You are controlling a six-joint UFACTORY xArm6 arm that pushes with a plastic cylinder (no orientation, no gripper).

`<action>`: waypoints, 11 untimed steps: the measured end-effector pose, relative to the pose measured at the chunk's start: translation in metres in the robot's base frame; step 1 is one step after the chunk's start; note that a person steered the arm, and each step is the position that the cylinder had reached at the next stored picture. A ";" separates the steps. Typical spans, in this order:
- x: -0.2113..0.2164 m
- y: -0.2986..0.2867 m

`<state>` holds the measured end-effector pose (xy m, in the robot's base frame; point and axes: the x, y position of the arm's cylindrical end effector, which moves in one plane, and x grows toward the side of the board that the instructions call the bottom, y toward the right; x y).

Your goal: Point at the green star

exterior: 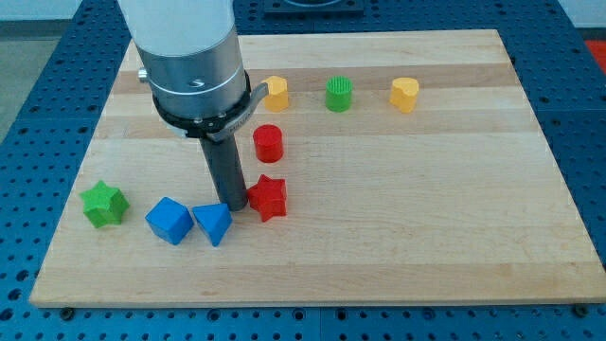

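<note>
The green star (103, 204) lies near the board's left edge, toward the view's bottom. My tip (233, 206) is down on the board well to the star's right. It stands between the blue triangle (213, 224) and the red star (268, 197), close to both. The blue cube (169, 220) lies between the green star and the blue triangle.
A red cylinder (268, 143) stands above the red star. A yellow block (276, 92), a green cylinder (339, 94) and a yellow heart-shaped block (404, 94) sit in a row near the view's top. The wooden board (426, 208) rests on a blue perforated table.
</note>
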<state>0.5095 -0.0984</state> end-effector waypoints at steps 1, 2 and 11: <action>-0.014 -0.021; -0.049 -0.046; -0.012 -0.173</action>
